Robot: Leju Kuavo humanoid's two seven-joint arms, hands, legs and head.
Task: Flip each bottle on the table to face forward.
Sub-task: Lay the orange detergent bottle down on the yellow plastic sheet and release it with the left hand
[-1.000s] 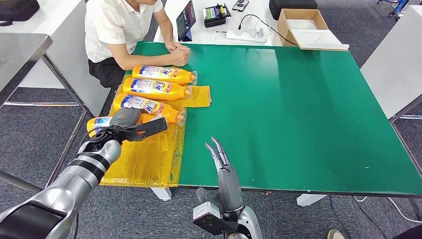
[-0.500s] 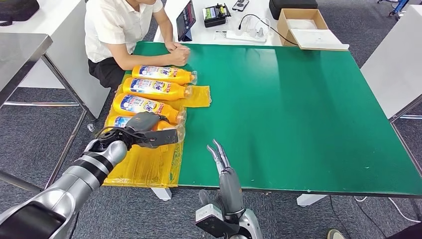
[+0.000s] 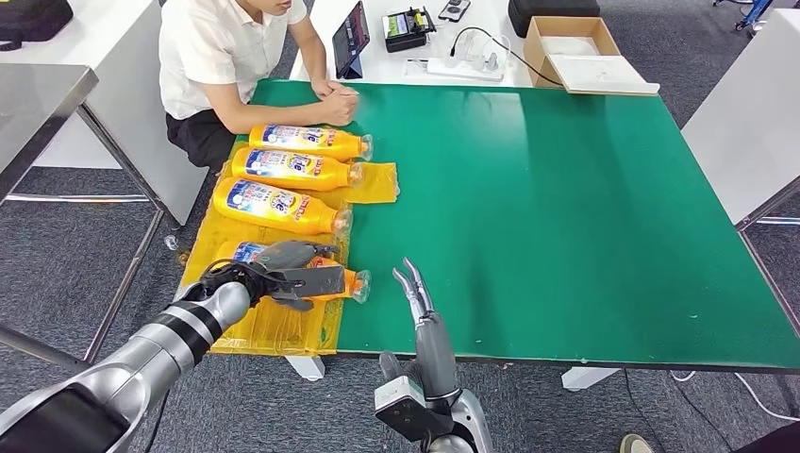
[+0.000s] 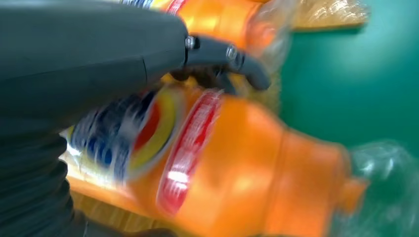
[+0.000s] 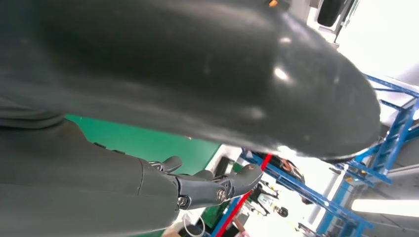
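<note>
Green surface [image 3: 566, 208] takes up most of the head view; a person [image 3: 226, 57] sits at its far left corner, forearms resting on the edge. Yellow plastic sheet [image 3: 283, 321] covers the near left portion of the surface, running to the front edge. Three orange bottles lie side by side on the sheet's far part, caps to the right, printed labels up: far bottle [image 3: 307, 140], second bottle [image 3: 297, 166], third bottle [image 3: 278, 205]. The fourth bottle [image 3: 321, 278] lies nearest the robot, held by the left hand [image 3: 283, 267], fingers wrapped over its body; the left wrist view shows the orange body and a blue, yellow and red label [image 4: 143, 143] under the dark fingers [image 4: 232, 61], blurred by motion. Over the last second this bottle has shifted: earlier it sat tight against the third bottle near the sheet's left edge, now it lies lower and further right, well apart from the third, its clear cap [image 3: 361, 281] reaching the sheet's right edge. Judgement: the fourth bottle is mid-turn or just turned; whether its front label is fully up cannot be told, since the hand covers it. Right hand [image 3: 420, 307] stands idle by the front edge, fingers straight and slightly apart, holding nothing.
</note>
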